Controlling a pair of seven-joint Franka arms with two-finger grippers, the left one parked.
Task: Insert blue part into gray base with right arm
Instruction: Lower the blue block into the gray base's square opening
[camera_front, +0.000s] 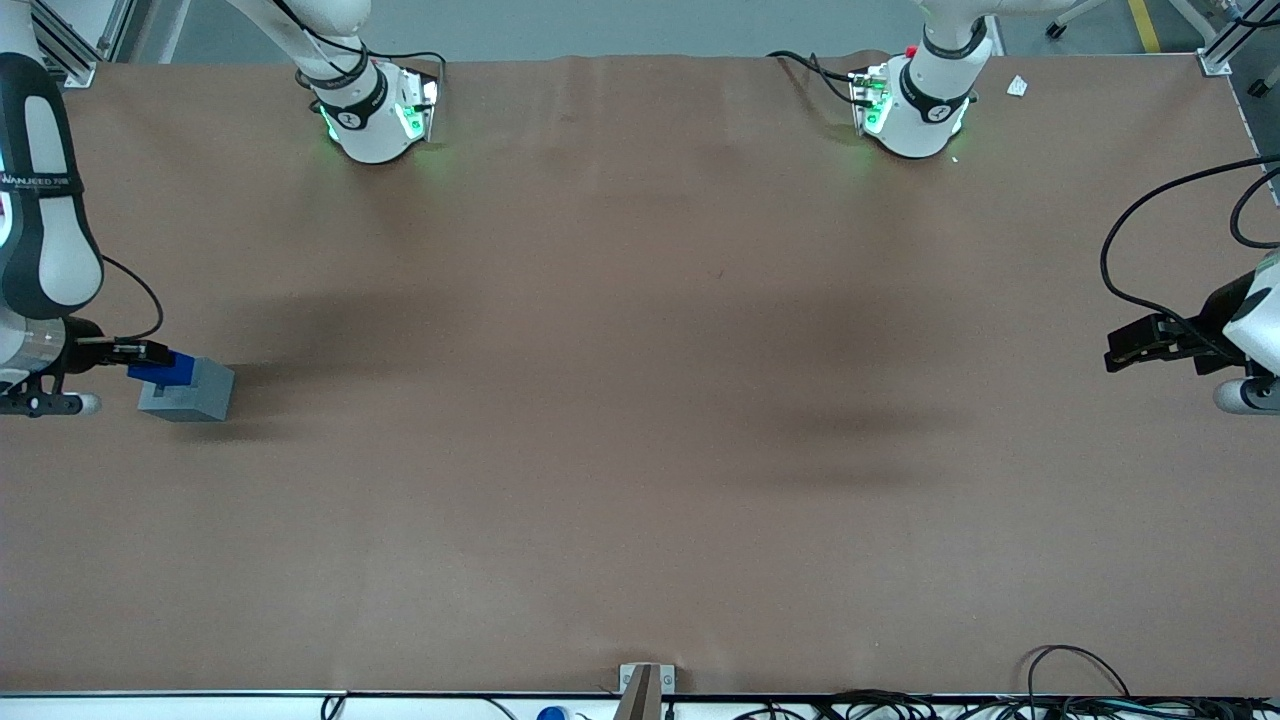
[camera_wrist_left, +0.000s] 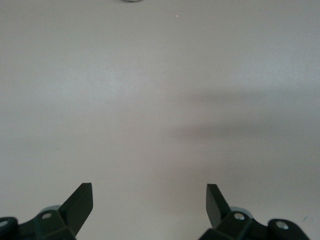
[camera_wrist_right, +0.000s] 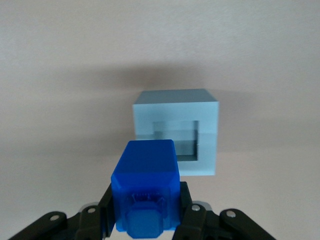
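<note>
The gray base (camera_front: 188, 390) is a light-gray cube standing on the brown table at the working arm's end; its square recess shows in the right wrist view (camera_wrist_right: 177, 131). My right gripper (camera_front: 140, 352) is shut on the blue part (camera_front: 163, 369), holding it just above the base's upper edge. In the right wrist view the blue part (camera_wrist_right: 146, 187) sits between the black fingers (camera_wrist_right: 106, 205), its stepped knob end toward the camera, and the block overlaps the near rim of the base, a little off the recess. The gripper (camera_wrist_right: 145, 210) is close above the base.
The brown table (camera_front: 640, 400) spreads wide toward the parked arm's end. The two arm bases (camera_front: 375, 110) (camera_front: 915, 105) stand at the table's edge farthest from the front camera. Cables (camera_front: 1080, 690) and a small bracket (camera_front: 645, 685) lie along the nearest edge.
</note>
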